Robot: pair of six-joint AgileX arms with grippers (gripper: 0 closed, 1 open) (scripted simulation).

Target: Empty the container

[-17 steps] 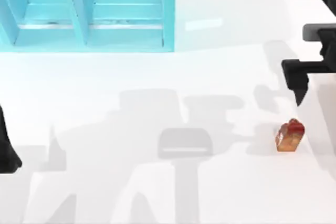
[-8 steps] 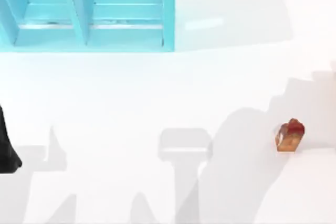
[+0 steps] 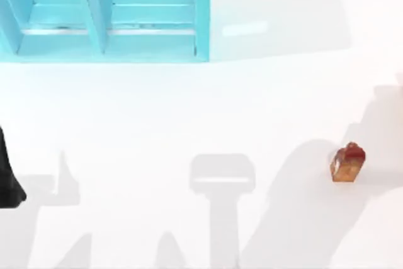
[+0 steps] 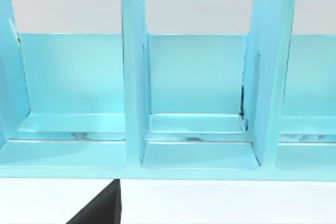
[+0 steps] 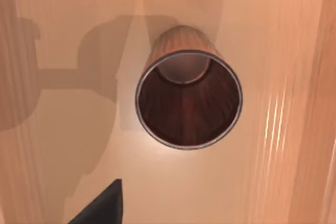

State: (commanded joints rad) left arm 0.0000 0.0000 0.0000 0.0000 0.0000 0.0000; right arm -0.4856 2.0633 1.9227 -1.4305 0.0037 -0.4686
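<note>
From the top view I see the light-blue open shelf container with upright dividers (image 3: 107, 14) at the far left of the white table (image 3: 189, 111); its compartments look bare from here. Well to the right of that shelf and nearer the front edge sits a small reddish-brown block with a rounded red top (image 3: 347, 162), resting alone on the table surface, apart from everything else. My left arm (image 3: 7, 177) is a dark shape at the table's left edge, in front of the shelf and well clear of it. Grey shadows lie across the table between the shelf and the small block. In the left wrist view I look straight into the same light-blue shelf (image 4: 194, 103): three compartments between tall dividers, each with a low front lip, and nothing standing in them that I can make out. A dark wedge at the picture's edge may be part of the left gripper; I cannot tell how its fingers stand. In the right wrist view I look down into a brown wood-grained cylindrical bin with a grey metal rim (image 5: 188, 98), standing upright on a tan wooden floor (image 5: 63, 145). Its inside appears hollow and dark. A dark wedge sits nearby here too, and I cannot tell the right gripper's state either.
</note>
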